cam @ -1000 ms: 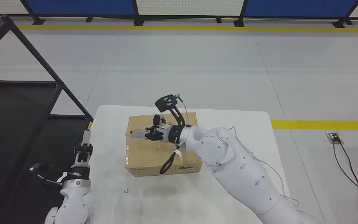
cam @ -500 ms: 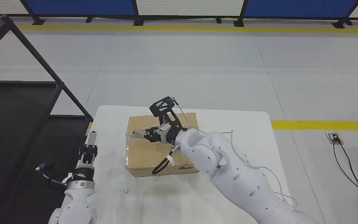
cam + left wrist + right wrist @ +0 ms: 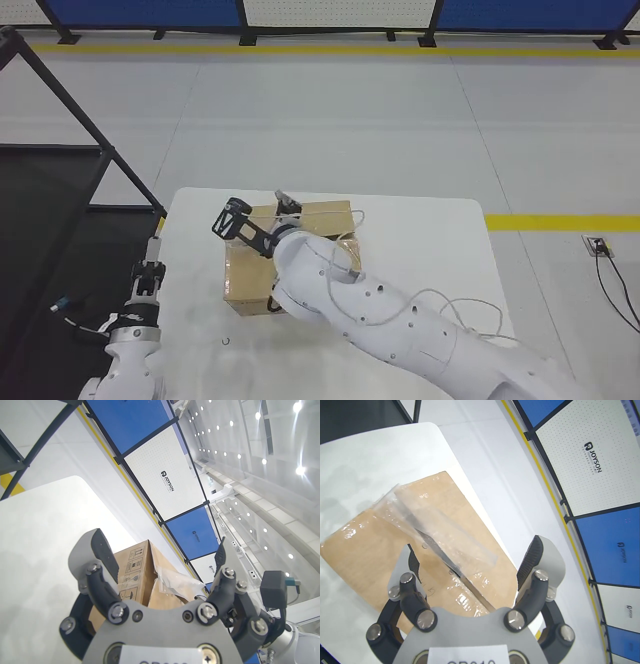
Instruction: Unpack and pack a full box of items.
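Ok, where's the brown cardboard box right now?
The top view shows the brown cardboard box on the left half of the white table, beneath the open right gripper; the left gripper is beside it at the table's left edge.

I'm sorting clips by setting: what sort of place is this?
Probably a large indoor test hall or lab: blue and white partition panels, a yellow floor line, a high ceiling with spotlights.

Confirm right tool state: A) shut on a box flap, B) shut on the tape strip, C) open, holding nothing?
C: the right tool is spread wide with nothing gripped in it; the clear tape strip lies loose on the cardboard box beyond it.
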